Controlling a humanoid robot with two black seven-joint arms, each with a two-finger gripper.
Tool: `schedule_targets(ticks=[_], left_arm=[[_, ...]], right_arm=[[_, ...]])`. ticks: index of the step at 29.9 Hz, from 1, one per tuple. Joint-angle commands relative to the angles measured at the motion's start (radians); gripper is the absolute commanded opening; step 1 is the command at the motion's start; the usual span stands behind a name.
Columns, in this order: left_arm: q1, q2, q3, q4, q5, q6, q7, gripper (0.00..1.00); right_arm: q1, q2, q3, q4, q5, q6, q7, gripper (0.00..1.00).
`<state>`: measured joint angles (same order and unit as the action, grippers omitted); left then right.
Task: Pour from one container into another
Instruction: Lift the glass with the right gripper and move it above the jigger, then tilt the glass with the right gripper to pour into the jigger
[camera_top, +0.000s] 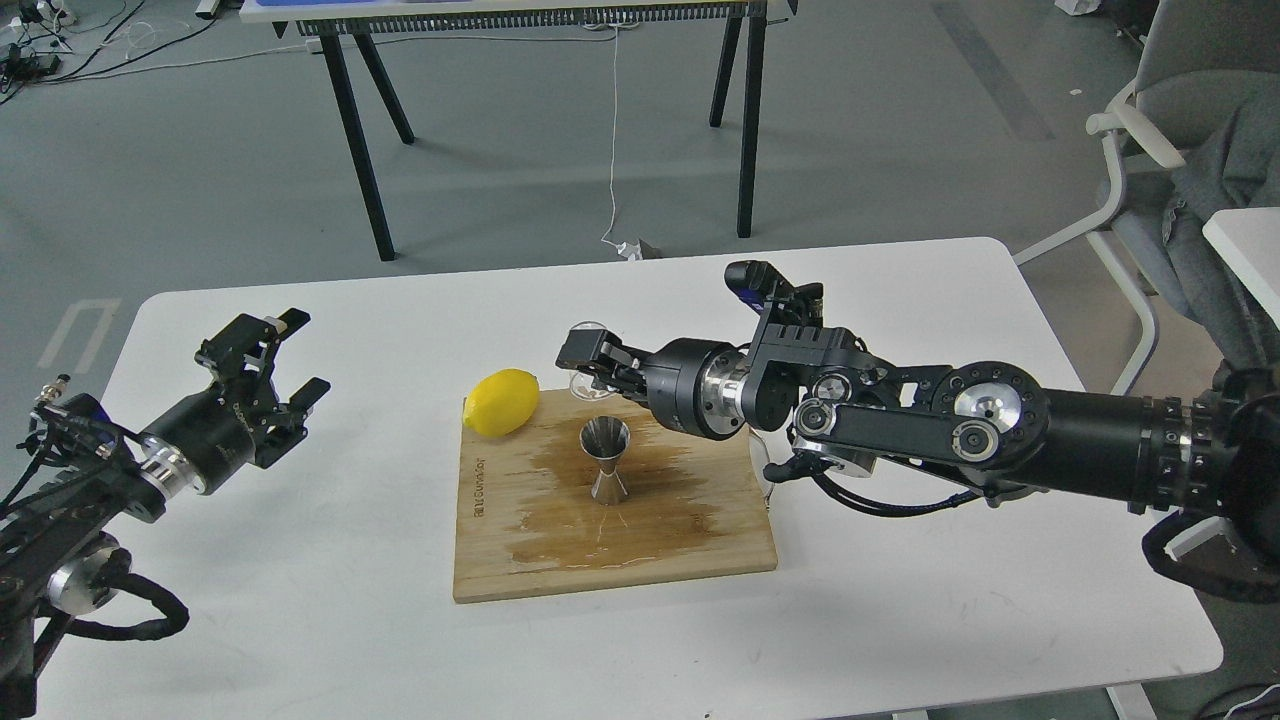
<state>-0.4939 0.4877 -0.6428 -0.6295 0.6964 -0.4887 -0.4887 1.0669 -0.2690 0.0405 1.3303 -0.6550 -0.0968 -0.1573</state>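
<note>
My right gripper (585, 362) grips the small glass cup (586, 352) just behind and above the steel jigger (606, 459) on the wet board (640, 560), while my left gripper (285, 375) waits open, far away.

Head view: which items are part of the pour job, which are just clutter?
In play:
- glass cup, held in the right gripper
- steel jigger, upright on the wet cutting board

Just lying about:
- lemon on the board's far left corner
- left gripper, open, idle
</note>
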Motion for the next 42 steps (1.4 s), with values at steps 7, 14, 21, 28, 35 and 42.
schedule_targets(ticks=[7,14,21,28,35,42], left_arm=[[0.009,0.005,0.000,0.001,0.000,0.000,0.000,0.99],[0.011,0.000,0.000,0.002,0.000,0.000,0.000,0.99],[0.011,-0.004,0.000,0.002,0.000,0.000,0.000,0.99],[0.011,-0.006,0.000,0.002,0.000,0.000,0.000,0.99],[0.011,-0.006,0.000,0.002,0.000,0.000,0.000,0.99],[0.011,-0.004,0.000,0.004,0.000,0.000,0.000,0.99]], right_arm=[[0.002,-0.025,-0.016,0.009,-0.022,0.068,0.010,0.24],[-0.008,-0.033,-0.018,0.009,-0.083,0.092,0.019,0.24],[-0.010,-0.044,-0.031,0.009,-0.146,0.091,0.064,0.24],[-0.008,-0.044,-0.034,0.009,-0.183,0.091,0.076,0.24],[-0.008,-0.052,-0.036,0.009,-0.202,0.089,0.099,0.24],[-0.007,-0.062,-0.062,0.009,-0.258,0.089,0.136,0.24]])
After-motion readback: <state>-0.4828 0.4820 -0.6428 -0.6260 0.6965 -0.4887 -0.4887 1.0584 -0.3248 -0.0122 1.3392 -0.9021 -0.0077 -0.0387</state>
